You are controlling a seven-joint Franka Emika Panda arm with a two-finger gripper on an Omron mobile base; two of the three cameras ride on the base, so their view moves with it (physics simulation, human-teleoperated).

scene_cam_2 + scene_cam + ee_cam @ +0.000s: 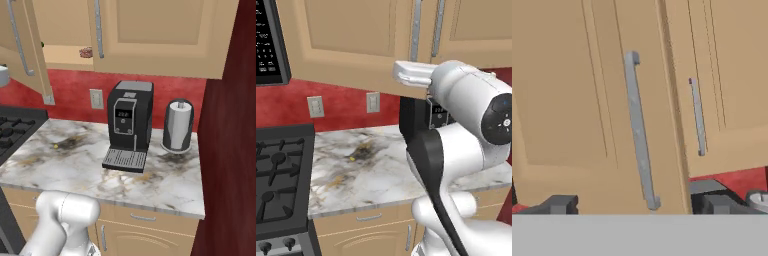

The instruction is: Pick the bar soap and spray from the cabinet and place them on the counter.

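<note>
The cabinet's point(165, 35) left door point(27, 55) stands swung open, and its plain shelf point(65, 64) shows behind it. On that shelf lies the bar soap point(86, 52), a small pinkish block. A tiny green bit point(42, 45) peeks past the door's edge; I cannot tell what it is. The spray is hidden. My gripper point(639, 205) is open, its fingertips point(562, 204) wide apart on either side of the lower end of the door's long metal handle point(638, 125), holding nothing. The white hand point(408, 74) hangs by the door's lower edge above the marble counter point(366, 165).
A black coffee machine point(129, 125) and a paper towel roll point(178, 125) stand at the back of the counter point(75, 155). A black gas stove point(278, 175) lies to the left, a microwave point(268, 40) above it. A dark red wall point(230, 150) bounds the right.
</note>
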